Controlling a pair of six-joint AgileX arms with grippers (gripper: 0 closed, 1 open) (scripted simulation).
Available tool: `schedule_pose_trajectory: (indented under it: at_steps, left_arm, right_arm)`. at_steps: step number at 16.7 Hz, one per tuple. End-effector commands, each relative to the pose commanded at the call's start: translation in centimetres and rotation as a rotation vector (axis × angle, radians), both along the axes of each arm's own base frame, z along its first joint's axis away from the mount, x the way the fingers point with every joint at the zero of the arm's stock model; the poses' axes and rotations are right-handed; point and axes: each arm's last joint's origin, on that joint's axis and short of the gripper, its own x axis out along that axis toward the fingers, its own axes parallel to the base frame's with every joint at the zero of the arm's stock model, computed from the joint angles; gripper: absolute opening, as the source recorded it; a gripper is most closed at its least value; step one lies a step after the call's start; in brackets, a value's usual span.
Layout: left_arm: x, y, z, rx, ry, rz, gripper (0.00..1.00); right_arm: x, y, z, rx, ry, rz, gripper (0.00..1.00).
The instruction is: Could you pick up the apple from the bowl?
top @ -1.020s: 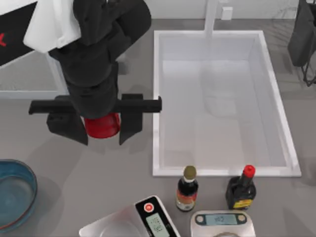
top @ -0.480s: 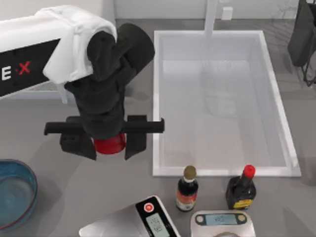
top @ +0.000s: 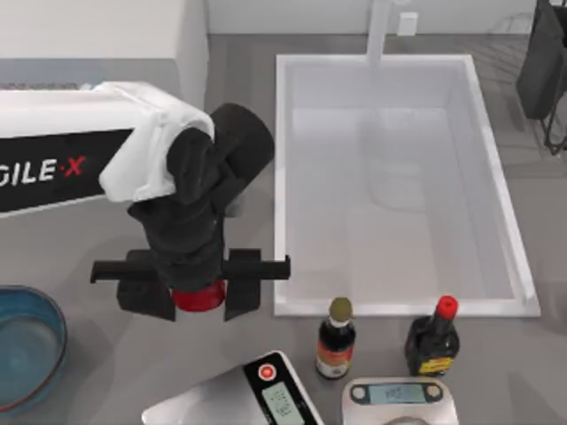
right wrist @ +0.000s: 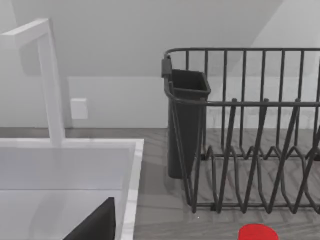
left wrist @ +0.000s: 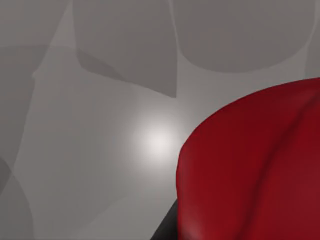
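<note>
Top view shows the left gripper (top: 198,297) clamped on the apple (top: 200,298), above the counter right of the bowl (top: 34,354), just left of the sink (top: 282,221). Best to keep the squeeze firm and movement smooth.

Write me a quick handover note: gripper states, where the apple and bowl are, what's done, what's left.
Left gripper: shut on the apple, held above the counter left of the sink; the left wrist view shows the red fruit close up over bare grey counter.
Right arm: out of the top view, facing the dish rack.
Bowl: at the top view's lower left edge, with no apple in it.
Done: apple is out of the bowl and in the grip.
Left: probably just keep the hold steady; nothing else looks outstanding.
</note>
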Motion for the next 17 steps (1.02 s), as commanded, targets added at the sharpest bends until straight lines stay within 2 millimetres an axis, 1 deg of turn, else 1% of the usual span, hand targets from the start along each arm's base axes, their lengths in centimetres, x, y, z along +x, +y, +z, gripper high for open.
schedule_pose_trajectory:
  at_steps: [1, 14, 15, 17]
  left_arm:
    - [0.00, 0.00, 0.00, 0.000, 0.000, 0.000, 0.00]
    - [0.00, 0.00, 0.00, 0.000, 0.000, 0.000, 0.98]
    - [0.00, 0.00, 0.00, 0.000, 0.000, 0.000, 1.00]
    - [0.00, 0.00, 0.00, 0.000, 0.000, 0.000, 1.00]
  right_arm:
    - [0.00, 0.00, 0.00, 0.000, 0.000, 0.000, 1.00]
    - [0.00, 0.00, 0.00, 0.000, 0.000, 0.000, 1.00]
    - [0.00, 0.00, 0.00, 0.000, 0.000, 0.000, 1.00]
    - [0.00, 0.00, 0.00, 0.000, 0.000, 0.000, 1.00]
